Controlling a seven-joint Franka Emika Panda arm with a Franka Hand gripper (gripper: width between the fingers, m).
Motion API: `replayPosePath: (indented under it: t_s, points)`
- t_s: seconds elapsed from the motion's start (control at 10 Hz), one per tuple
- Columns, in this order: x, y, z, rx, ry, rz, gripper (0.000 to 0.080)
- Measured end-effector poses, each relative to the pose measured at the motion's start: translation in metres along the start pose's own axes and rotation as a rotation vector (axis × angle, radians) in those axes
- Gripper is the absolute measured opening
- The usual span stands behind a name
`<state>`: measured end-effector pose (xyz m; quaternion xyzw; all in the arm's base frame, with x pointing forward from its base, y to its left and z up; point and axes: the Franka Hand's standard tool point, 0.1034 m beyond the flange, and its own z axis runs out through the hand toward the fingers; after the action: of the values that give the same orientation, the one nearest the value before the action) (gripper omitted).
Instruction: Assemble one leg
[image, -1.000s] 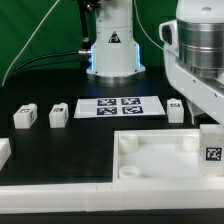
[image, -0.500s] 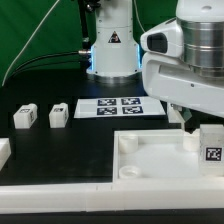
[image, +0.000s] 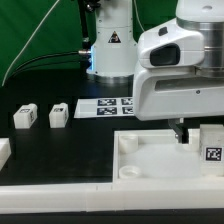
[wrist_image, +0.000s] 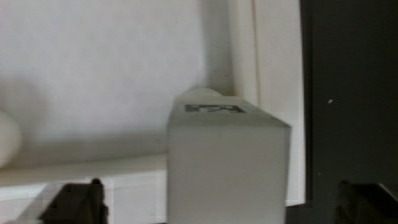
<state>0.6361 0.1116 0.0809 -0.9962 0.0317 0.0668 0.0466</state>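
Over the white panel, the gripper has stayed at the same height, fingers spread astride the upright leg.

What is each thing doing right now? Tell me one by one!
gripper: open, one finger each side of a leg
leg: upright on the big white panel, not gripped
big white panel: flat on the table
two small posts: lying loose on the table
marker board: flat, partly hidden by the arm

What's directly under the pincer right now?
In the wrist view, an upright leg stands on the white panel, between the open pincer fingertips. In the exterior view the arm partly covers the pincer; only a tagged leg shows beside it.
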Motion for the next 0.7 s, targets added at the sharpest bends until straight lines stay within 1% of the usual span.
replayPosePath:
  t_s: [0.3,0.4,0.5,0.7]
  points:
    - [-0.0001,0.0003,0.0006,0.001,0.001,0.022,0.0649]
    - [-0.0014,0.0025,0.0048,-0.001,0.007,0.022,0.0649]
    - [-0.0057,0.0050,0.0076,-0.003,0.001,0.025,0.0649]
    - [-0.0095,0.0053,0.0060,-0.002,-0.002,0.027,0.0649]
